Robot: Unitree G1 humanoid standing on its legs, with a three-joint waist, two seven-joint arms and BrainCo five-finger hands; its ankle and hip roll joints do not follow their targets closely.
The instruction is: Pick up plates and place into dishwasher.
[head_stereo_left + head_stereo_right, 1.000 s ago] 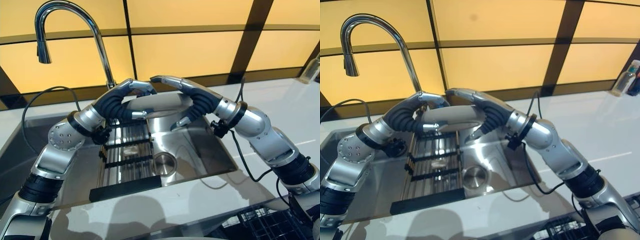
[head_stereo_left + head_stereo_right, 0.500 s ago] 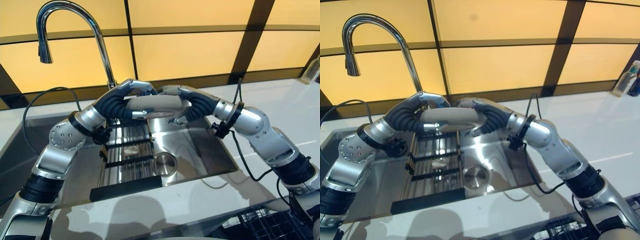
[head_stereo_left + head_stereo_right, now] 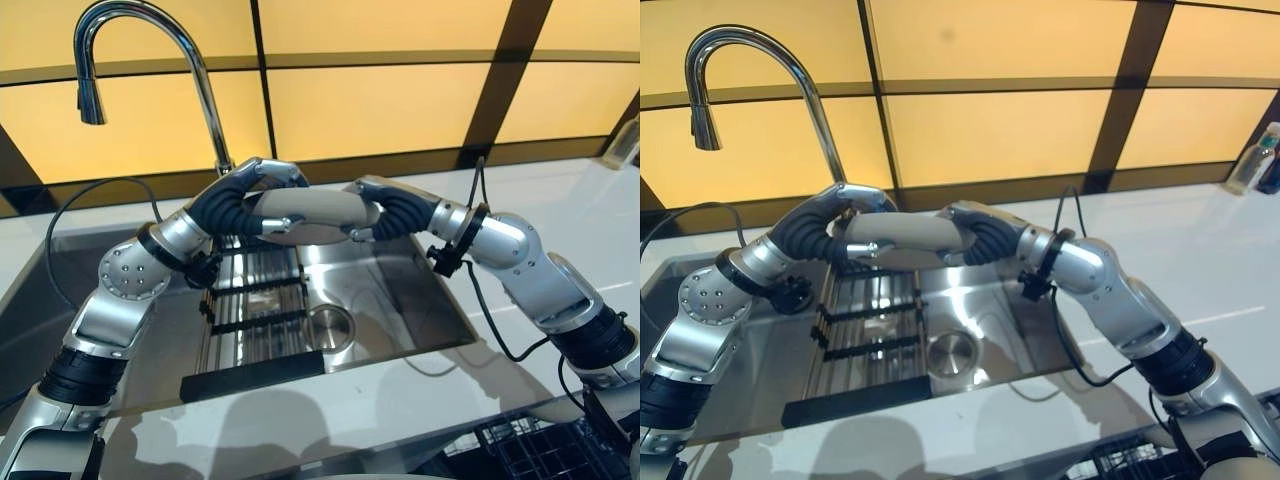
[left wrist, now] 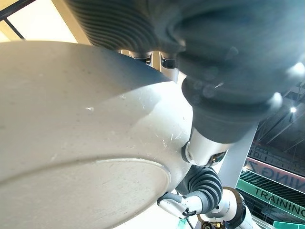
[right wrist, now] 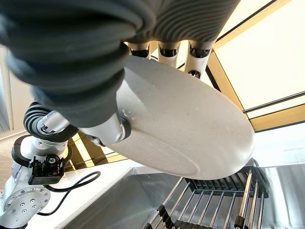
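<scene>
A pale grey plate hangs nearly level above the back of the steel sink, held from both ends. My left hand grips its left rim, fingers over the top and thumb beneath. From the other side my right hand pinches the right rim the same way. In the left wrist view the plate's underside is close up with the thumb pressed to it. The right wrist view has fingers over the plate and the thumb under it.
A tall curved faucet rises behind the sink's left side. A slatted rack lies across the left of the basin beside the drain. A dark wire dishwasher rack is at the lower right. Bottles stand far right on the white counter.
My right hand has come down from above the plate and closed on its right rim. The plate has levelled; the left hand keeps its hold.
</scene>
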